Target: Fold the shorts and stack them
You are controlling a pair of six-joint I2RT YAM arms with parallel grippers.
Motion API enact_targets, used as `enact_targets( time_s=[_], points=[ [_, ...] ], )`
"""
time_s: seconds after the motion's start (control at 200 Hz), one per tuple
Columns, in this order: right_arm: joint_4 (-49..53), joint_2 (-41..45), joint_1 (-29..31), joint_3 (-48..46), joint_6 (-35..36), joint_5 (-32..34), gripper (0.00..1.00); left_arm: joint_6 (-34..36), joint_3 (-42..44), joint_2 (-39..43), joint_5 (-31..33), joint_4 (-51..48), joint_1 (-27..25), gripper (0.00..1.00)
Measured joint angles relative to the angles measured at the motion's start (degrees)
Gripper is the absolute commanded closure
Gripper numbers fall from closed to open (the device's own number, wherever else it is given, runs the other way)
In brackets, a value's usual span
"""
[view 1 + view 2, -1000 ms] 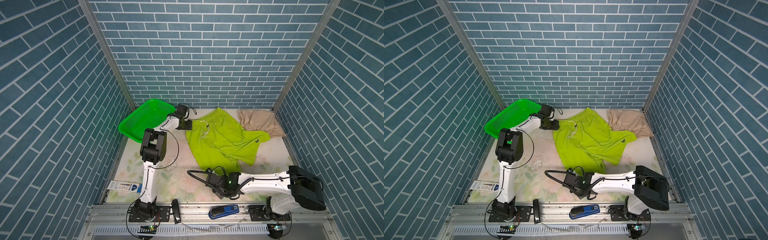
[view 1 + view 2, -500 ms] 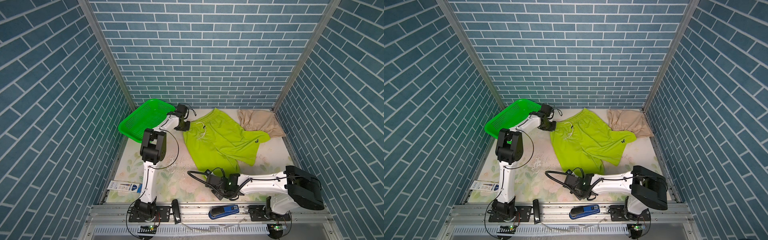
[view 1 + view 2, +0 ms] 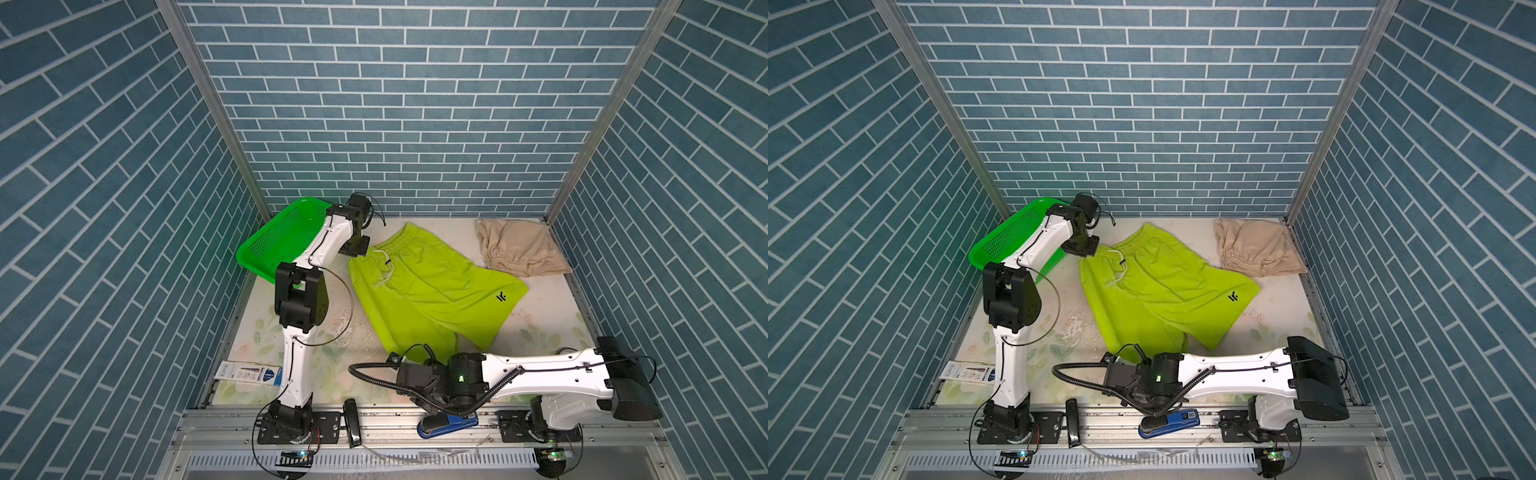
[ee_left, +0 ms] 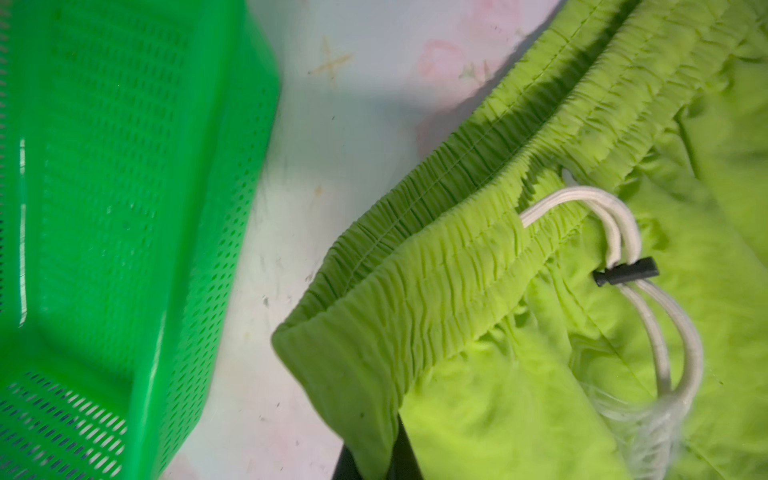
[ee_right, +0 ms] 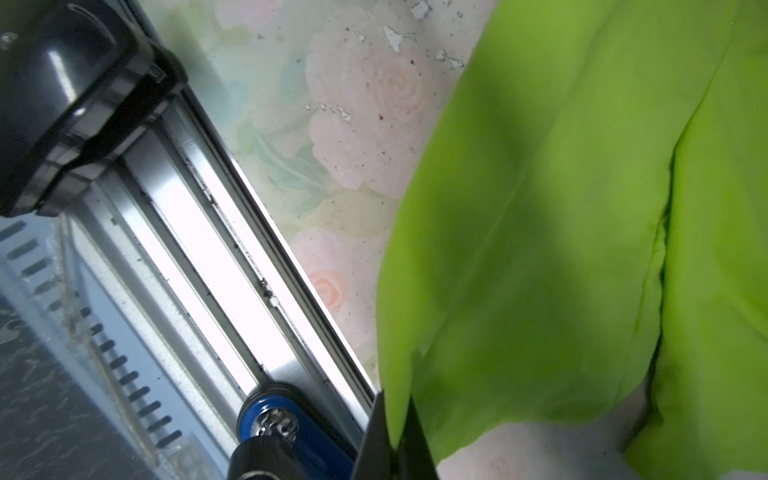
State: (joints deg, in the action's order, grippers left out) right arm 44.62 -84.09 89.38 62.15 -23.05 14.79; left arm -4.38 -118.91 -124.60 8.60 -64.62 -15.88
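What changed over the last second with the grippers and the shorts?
Both grippers closed: the left gripper took the waistband corner of the lime shorts, the right gripper a leg hem. The waistband end slid slightly toward the basket. Beige shorts and basket stayed put.

The right gripper (image 5: pixel 395 432) pinches an edge of the green shorts (image 5: pixel 540 216), which lie on the flowered surface (image 5: pixel 345 124) near a metal rail (image 5: pixel 208 249).

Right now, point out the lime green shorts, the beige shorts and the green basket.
lime green shorts (image 3: pixel 436 286): in a top view, on the middle of the cloth.
beige shorts (image 3: pixel 519 243): in a top view, on the crumpled middle.
green basket (image 3: pixel 276 243): in a top view, on its perforated wall.
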Motion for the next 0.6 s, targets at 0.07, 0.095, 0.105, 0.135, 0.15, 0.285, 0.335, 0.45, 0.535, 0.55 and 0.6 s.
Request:
enact_targets(
  time_s=[0.07, 0.095, 0.105, 0.135, 0.15, 0.285, 0.335, 0.45, 0.535, 0.55, 0.6],
  points=[
    [1.7, 0.3, 0.8, 1.4, 0.5, 0.0, 1.0, 0.4, 1.5, 3.2, 1.4, -2.2, 0.3, 1.0],
    [2.3, 0.5, 1.0, 1.7, 0.5, 0.0, 1.0, 0.6, 2.1, 4.4, 2.0, -2.9, 0.4, 1.0],
    [2.6, 0.6, 1.1, 1.9, 0.6, 0.0, 1.0, 0.6, 2.3, 4.9, 2.2, -3.2, 0.5, 1.0],
    [3.4, 1.2, 1.2, 2.3, 0.7, 0.1, 1.0, 0.8, 2.8, 6.3, 2.9, -4.1, 0.7, 1.0],
    [3.8, 1.5, 1.3, 2.4, 0.7, 0.2, 1.0, 0.9, 3.1, 7.1, 3.2, -4.6, 0.9, 1.0],
    [7.7, 5.9, 1.5, 4.0, 1.4, 1.4, 1.0, 1.6, 4.1, 11.3, 5.4, -8.4, 2.9, 1.0],
    [9.1, 7.6, 1.5, 5.0, 1.9, 2.0, 1.0, 1.9, 4.1, 12.3, 5.8, -9.4, 3.8, 1.0],
    [11.8, 10.1, 1.4, 7.8, 2.6, 2.9, 1.0, 2.5, 2.6, 12.6, 7.0, -13.2, 5.1, 1.0],
    [13.6, 10.7, 1.2, 10.2, 3.5, 2.8, 1.0, 3.0, -0.2, 12.2, 7.4, -16.1, 5.2, 1.0],
    [13.9, 10.7, 1.1, 10.6, 3.5, 2.8, 1.0, 3.1, -0.7, 12.1, 7.5, -16.6, 5.2, 1.0],
    [14.8, 10.8, 0.9, 11.9, 4.1, 2.8, 1.0, 3.4, -2.8, 12.0, 7.7, -18.1, 5.1, 1.0]
  ],
)
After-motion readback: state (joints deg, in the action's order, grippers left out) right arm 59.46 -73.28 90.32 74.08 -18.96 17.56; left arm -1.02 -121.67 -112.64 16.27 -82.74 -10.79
